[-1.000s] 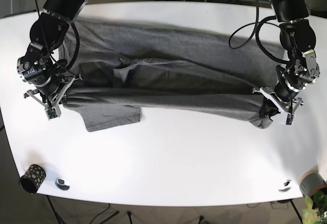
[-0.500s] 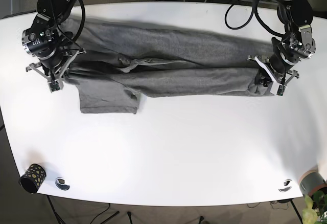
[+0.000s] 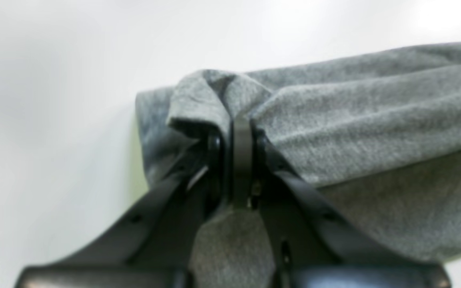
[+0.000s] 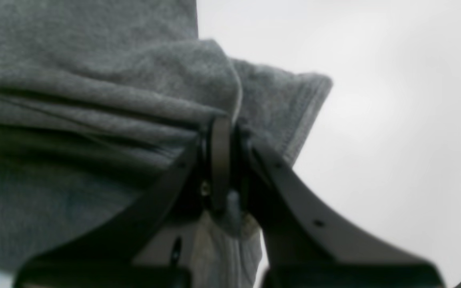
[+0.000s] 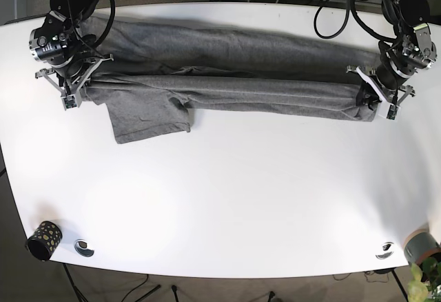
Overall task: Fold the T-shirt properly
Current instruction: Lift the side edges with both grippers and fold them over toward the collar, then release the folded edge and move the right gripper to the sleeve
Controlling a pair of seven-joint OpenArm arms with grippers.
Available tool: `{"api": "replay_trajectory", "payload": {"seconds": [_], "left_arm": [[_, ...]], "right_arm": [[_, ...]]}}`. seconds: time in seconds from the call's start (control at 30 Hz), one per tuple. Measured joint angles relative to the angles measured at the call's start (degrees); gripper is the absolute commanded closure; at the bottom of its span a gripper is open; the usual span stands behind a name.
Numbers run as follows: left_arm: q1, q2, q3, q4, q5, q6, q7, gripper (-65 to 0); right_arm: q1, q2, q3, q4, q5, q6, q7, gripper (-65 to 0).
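The surface (image 5: 227, 198) carries the shirt (image 5: 227, 74) as one long band at its far side, long axis running straight from one tool to the other. The band is doubled lengthwise: a folded layer lies over the layer beneath, its free edge on the side away from the camera. One sleeve (image 5: 148, 117) lies flat on the surface, sticking out from the band toward the near edge, just inboard of the right tool.

The left tool (image 5: 375, 95) sits at one end of the band, the right tool (image 5: 69, 85) at the other; the cloth spans between them. Each tool has the shirt on its inboard side only; outboard is bare surface.

In the left wrist view the left tool (image 3: 236, 132) is closed narrow on a gathered corner of cloth. In the right wrist view the right tool (image 4: 224, 136) is likewise closed narrow on a hemmed corner.

Judgement: the coming move is both tools opening together to release the cloth. The right tool is nearer the loose sleeve.
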Motion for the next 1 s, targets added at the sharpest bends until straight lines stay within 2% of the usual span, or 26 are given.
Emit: {"api": "replay_trajectory", "payload": {"seconds": [0.17,0.27,0.33,0.4,0.53,0.6,0.7,0.87,0.93,1.0], "left_arm": [[0.66,-1.40,-0.02,0.00,-0.17,-0.22,-0.17,-0.4],[1.20,-1.51,0.00,0.00,-0.04,-0.24,-0.20,-0.6],[1.51,-1.75,0.00,0.00,-0.02,-0.24,-0.17,-2.5],[1.62,-2.34,0.00,0.00,-0.07,-0.24,0.39,-9.3],[0.98,-2.67,-0.02,-0.02,0.70,0.22,3.87,-32.8],[0.37,-2.45,-0.02,-0.02,0.90,0.20,4.79,-39.2],[-0.09,-2.32,-0.02,0.22,0.39,0.20,4.68,-40.1],[0.13,-2.01,-0.92,2.38,0.46,0.22,5.22,-40.3],[-0.09,-1.46,-1.44,3.98,0.42,0.24,5.05,-40.3],[-1.01,-0.35,-1.44,4.90,0.44,0.24,4.72,-40.3]], "right_arm": [[-2.14,0.02,-0.04,1.42,0.46,-0.02,0.26,-0.8],[-2.75,-0.20,-0.02,1.29,0.39,0.00,0.09,-9.2],[-2.82,-0.31,0.00,1.29,0.00,0.00,0.13,-21.4],[-3.04,-0.24,0.04,1.29,0.04,-0.02,0.15,-30.4],[-3.13,-1.16,3.15,1.36,1.03,-0.04,0.13,-46.6],[-3.15,-1.73,5.57,1.46,3.37,-0.04,-0.15,-50.6],[-3.52,-1.86,7.45,2.47,9.60,-0.13,-0.81,-52.6],[-3.56,-0.68,7.04,2.84,18.53,-0.09,-0.81,-52.8],[-3.26,0.13,6.97,2.84,20.35,-0.07,-0.66,-52.6],[-2.36,0.98,5.42,2.38,19.91,-0.59,-0.55,-52.6]]}}
